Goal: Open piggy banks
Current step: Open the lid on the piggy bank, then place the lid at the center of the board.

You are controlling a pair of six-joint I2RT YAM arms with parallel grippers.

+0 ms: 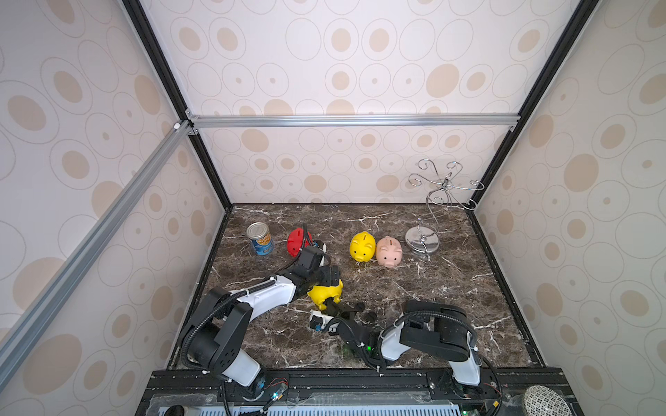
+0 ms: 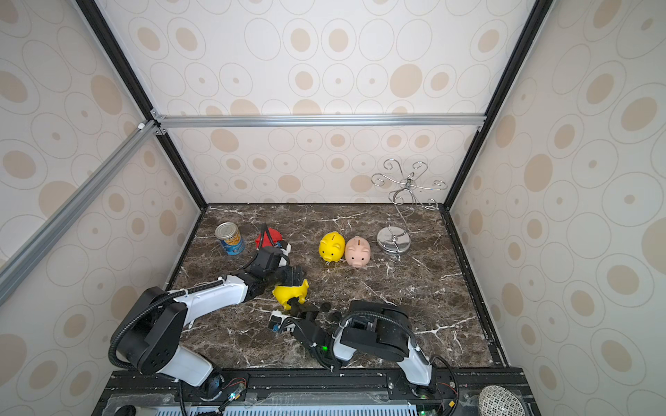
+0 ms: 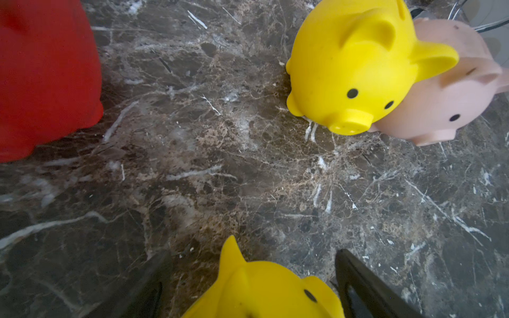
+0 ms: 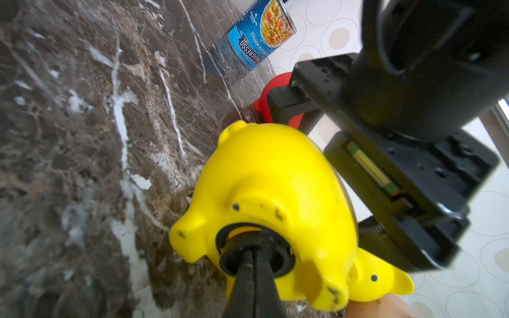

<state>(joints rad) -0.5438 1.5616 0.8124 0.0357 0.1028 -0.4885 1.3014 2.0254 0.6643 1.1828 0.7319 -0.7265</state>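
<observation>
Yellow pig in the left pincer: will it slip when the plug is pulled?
The held yellow pig looks glossy, rounded, so it may twist in the left pincer. Likely hollow and light: it could follow the black plug.

left arm (image 1: 268, 293): white shells, black joints | ribbed black conduit (image 1: 234, 297) alongside | right arm (image 1: 438, 335): black housing, white links, green light (image 1: 368, 348) | wrist camera module (image 1: 316, 321): white, blue insert | left gripper (image 3: 250, 289): flat black fingers | right gripper (image 4: 253, 256): slim black fingers
</observation>
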